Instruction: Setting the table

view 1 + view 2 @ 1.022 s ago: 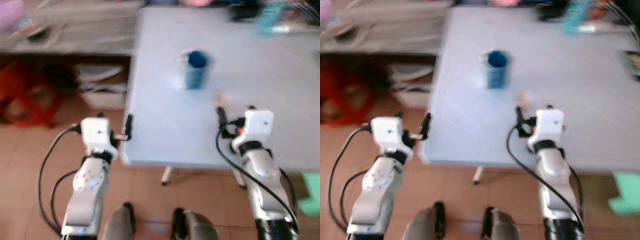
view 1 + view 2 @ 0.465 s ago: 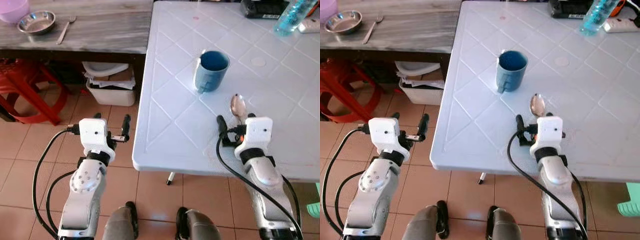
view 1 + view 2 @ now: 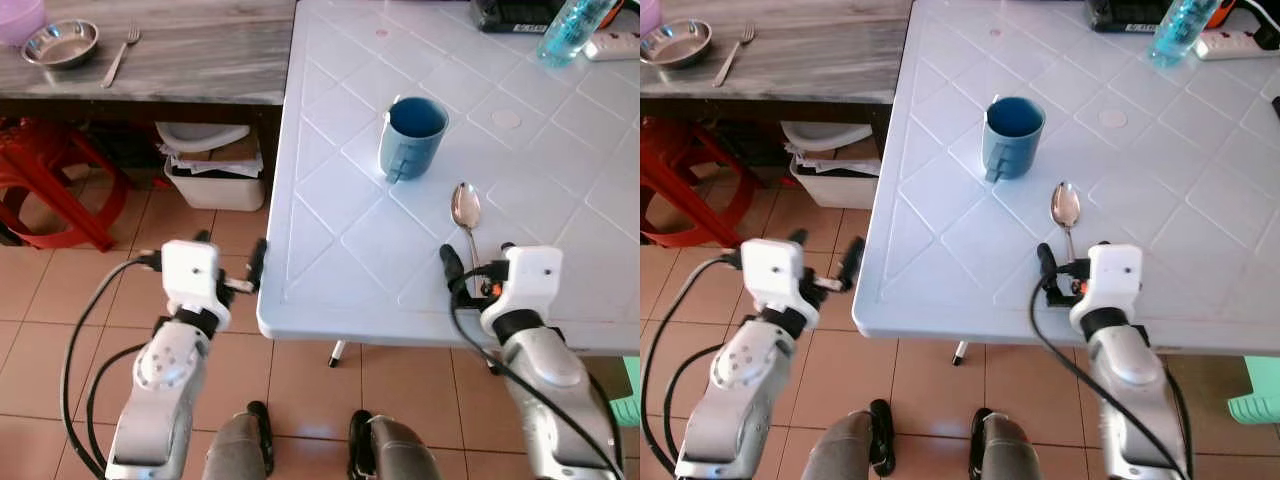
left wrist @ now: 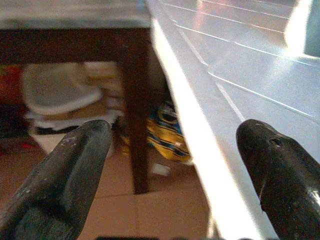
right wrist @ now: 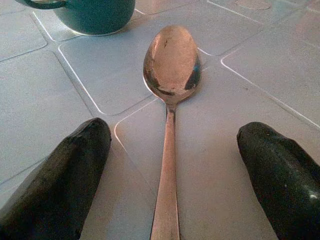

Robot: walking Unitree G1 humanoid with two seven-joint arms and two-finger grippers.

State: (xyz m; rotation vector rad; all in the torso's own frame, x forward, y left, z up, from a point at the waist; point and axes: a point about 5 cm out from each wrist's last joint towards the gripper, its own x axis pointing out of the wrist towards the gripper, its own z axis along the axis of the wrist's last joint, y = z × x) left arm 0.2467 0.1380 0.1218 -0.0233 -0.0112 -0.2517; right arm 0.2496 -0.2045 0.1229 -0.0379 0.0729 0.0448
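Now the spoon [image 3: 466,213] lies free on the white bench [image 3: 340,250], bowl toward the blue mug [image 3: 411,136] and just beside it on the near side, handle running back toward the bench edge. Half a second ago the right gripper [image 5: 172,175] sat close over the handle; it has drawn back toward the edge, jaws spread wide apart with the handle lying untouched between them. That suggests the spoon is about to be grasped. The left gripper [image 4: 172,165] hangs off the bench's near left corner, jaws apart and empty. A fork [image 3: 118,57] and steel bowl [image 3: 60,42] wait on the grey counter [image 3: 200,60] beyond the mug's left.
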